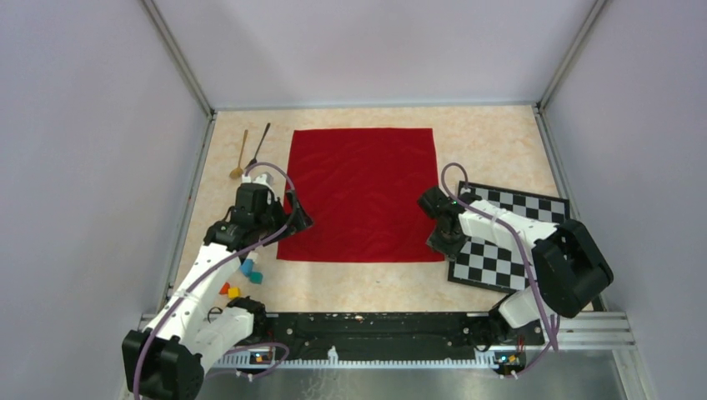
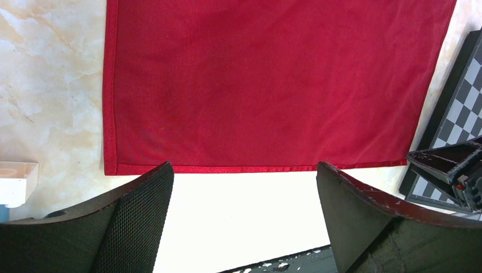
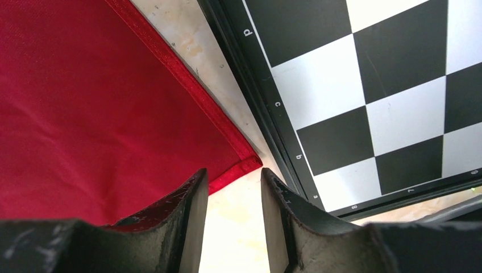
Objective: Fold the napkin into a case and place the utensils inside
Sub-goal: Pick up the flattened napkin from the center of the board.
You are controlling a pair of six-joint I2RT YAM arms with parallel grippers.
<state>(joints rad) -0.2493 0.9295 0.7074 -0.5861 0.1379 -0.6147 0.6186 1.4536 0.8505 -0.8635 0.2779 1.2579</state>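
Observation:
The red napkin (image 1: pixel 363 192) (image 2: pixel 273 85) (image 3: pixel 102 102) lies flat and unfolded on the table, not shaped into a case. Two utensils lie beyond its far left corner, a gold spoon (image 1: pixel 241 154) and a black spoon (image 1: pixel 260 143). My left gripper (image 1: pixel 297 219) (image 2: pixel 244 168) hovers wide open at the napkin's near left corner, nothing between its fingers. My right gripper (image 1: pixel 446 243) (image 3: pixel 233 172) sits at the near right corner, jaws a narrow gap apart. Bare table shows between them, and the corner hem lies just ahead of the fingertips.
A black-and-white chequered mat (image 1: pixel 508 237) (image 3: pixel 369 85) lies right of the napkin, its edge close to my right gripper. Several small coloured blocks (image 1: pixel 242 279) sit by the left arm. Grey walls close in the table on three sides.

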